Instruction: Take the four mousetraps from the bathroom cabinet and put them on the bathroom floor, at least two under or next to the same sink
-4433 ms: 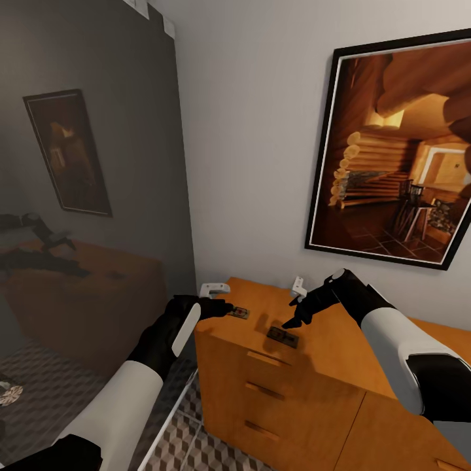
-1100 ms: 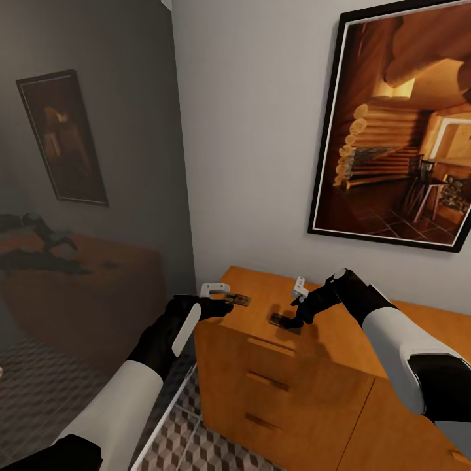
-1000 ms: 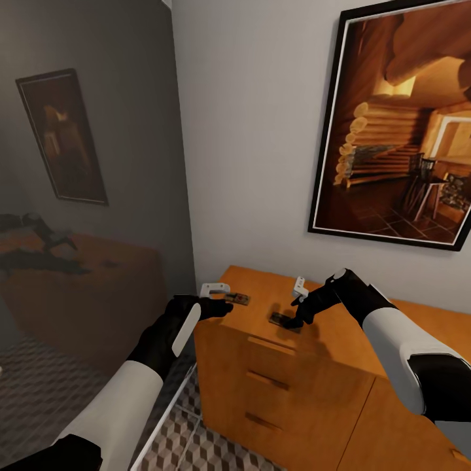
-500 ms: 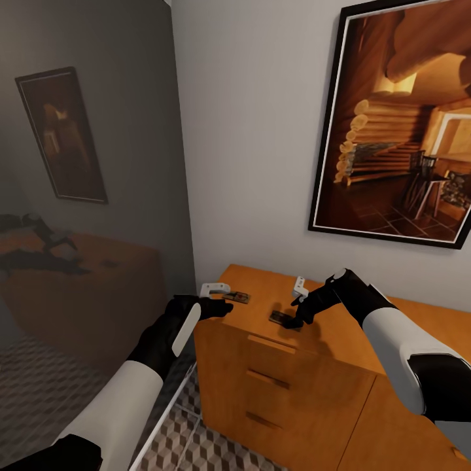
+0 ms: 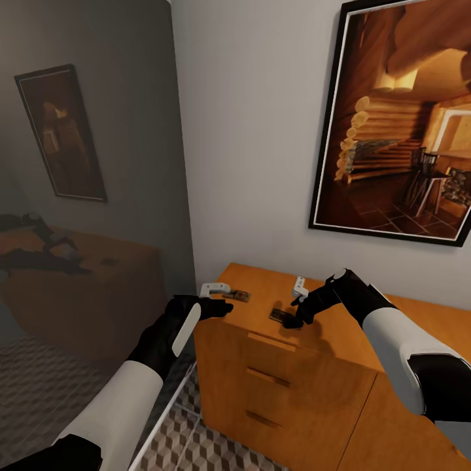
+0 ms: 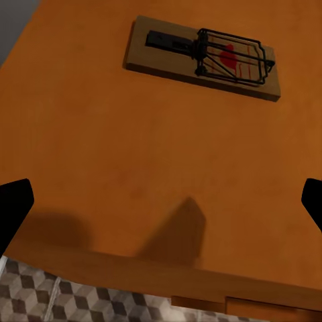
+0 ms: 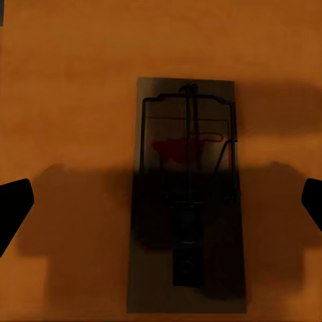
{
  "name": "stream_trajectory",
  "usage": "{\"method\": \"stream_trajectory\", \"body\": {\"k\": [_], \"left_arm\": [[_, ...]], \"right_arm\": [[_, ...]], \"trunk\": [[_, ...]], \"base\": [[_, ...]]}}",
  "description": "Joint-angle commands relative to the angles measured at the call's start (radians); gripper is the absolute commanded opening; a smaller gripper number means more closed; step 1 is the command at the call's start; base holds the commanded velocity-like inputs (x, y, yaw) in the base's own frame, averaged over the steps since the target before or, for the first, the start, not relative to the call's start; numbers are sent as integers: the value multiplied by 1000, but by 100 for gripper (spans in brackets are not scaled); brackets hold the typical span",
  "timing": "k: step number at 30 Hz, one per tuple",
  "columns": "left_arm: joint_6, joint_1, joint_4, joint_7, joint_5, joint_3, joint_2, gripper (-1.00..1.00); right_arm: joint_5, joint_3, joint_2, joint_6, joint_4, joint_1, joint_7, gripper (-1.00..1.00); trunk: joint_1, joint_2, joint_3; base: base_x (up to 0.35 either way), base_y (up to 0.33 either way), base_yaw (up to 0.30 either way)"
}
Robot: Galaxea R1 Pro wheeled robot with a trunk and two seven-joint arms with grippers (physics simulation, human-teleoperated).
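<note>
Orange-brown wooden cabinet [image 5: 340, 340] top carries two flat brown wooden mousetraps: one [image 5: 236, 296] near its left corner before the wide left claw [image 5: 219, 297], another [image 7: 187, 201] beneath the wide right claw [image 5: 296, 311].

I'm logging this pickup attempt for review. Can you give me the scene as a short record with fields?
place: orange-brown cabinet against a white wall, framed picture above
mousetraps seen: two, flat on the cabinet top
left claw: open, short of the mousetrap near the corner
right claw: open, over the second mousetrap, casting shadow on it
floor: cube-pattern tiles below the cabinet
</note>
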Motion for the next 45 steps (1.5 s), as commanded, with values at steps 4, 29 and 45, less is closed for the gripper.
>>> {"method": "stream_trajectory", "body": {"k": [4, 29, 45], "left_arm": [[0, 0, 0, 0, 0, 0, 0, 100], [0, 0, 0, 0, 0, 0, 0, 100], [0, 0, 0, 0, 0, 0, 0, 100]], "right_arm": [[0, 0, 0, 0, 0, 0, 0, 100], [1, 0, -1, 2, 0, 0, 0, 100], [1, 0, -2, 2, 0, 0, 0, 100]], "trunk": [[4, -7, -3], [23, -42, -19], [23, -42, -19]], "base": [[0, 0, 0], [0, 0, 0], [0, 0, 0]]}}
